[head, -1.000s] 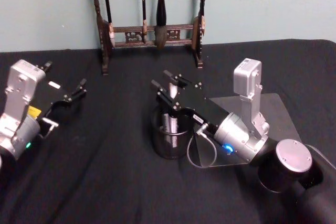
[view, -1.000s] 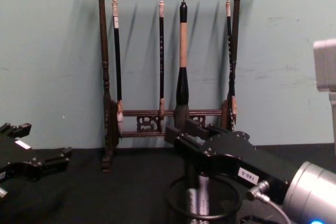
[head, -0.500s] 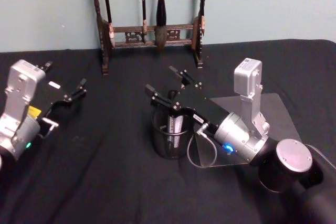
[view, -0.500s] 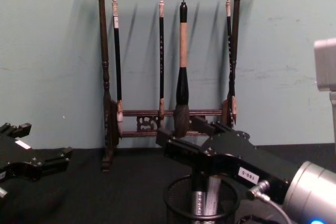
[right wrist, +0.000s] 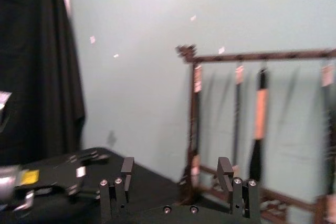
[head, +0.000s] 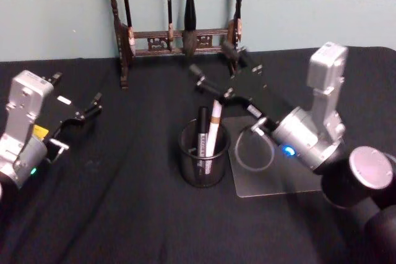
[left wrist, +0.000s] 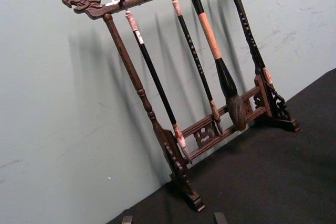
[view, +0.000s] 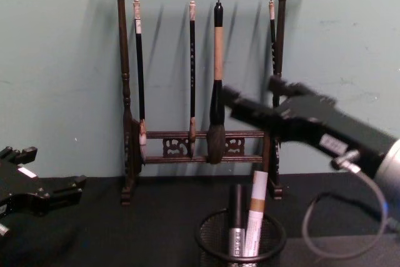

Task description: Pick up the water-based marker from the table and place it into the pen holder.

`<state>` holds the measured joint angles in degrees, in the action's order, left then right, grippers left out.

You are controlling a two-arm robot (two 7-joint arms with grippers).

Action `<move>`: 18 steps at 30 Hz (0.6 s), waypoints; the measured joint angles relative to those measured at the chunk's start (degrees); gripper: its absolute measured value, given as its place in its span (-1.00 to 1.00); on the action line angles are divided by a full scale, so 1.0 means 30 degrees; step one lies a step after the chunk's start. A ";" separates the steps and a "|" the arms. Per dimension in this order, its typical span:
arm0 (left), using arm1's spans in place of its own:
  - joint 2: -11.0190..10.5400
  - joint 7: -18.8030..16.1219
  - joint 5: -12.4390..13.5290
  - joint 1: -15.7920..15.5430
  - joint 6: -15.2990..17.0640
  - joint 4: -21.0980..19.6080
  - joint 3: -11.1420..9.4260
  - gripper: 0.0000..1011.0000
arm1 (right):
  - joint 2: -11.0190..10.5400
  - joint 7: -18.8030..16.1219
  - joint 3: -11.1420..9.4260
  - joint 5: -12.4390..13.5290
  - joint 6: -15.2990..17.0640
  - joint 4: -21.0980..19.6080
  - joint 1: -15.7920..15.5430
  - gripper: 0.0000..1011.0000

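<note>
Your head view has the water-based marker [head: 213, 129] upright in the pen holder [head: 203, 160], beside a black pen [head: 202, 129]. Right gripper [head: 218, 69] sits above and behind the holder, jaws apart, empty. Right wrist view adds the brush rack [right wrist: 262, 124] beyond both fingers [right wrist: 127, 167]. Left gripper [head: 77, 100] parked left, jaws apart.

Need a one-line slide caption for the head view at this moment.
Two markers stand in the pen holder; open right gripper lifted above and behind it, left gripper parked open at table's left.
</note>
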<state>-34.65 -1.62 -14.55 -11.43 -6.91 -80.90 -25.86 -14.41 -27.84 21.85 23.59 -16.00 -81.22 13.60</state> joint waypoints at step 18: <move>0.0000 0.0000 0.0001 0.0000 0.0000 0.0000 0.0000 0.98 | -0.1569 0.4763 -0.3273 -0.2550 0.3031 -0.1355 -0.1923 0.98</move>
<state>-34.65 -1.62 -14.55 -11.43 -6.91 -80.90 -25.86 -19.11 -13.55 12.03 15.94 -6.91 -85.28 7.83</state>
